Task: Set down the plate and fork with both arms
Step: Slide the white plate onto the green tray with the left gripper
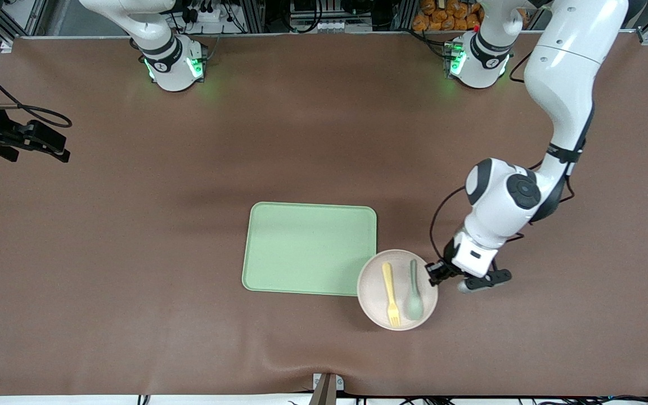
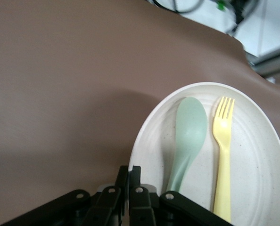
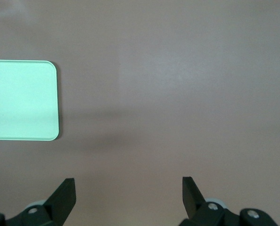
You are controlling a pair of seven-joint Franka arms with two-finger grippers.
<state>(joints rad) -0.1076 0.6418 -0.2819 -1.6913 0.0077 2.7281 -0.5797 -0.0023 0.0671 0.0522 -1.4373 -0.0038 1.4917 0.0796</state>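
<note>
Left gripper (image 1: 432, 274) pinching plate (image 1: 372, 295) rim; fork (image 1: 390, 293), spoon (image 1: 414, 295) on plate. Right gripper (image 3: 129, 197) spread, waiting over table (image 1: 133, 236).

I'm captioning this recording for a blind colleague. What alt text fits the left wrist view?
The left gripper is shut on the rim of a round off-white plate that is held up above the brown table. A pale green spoon and a pale yellow fork lie side by side on the plate.
</note>
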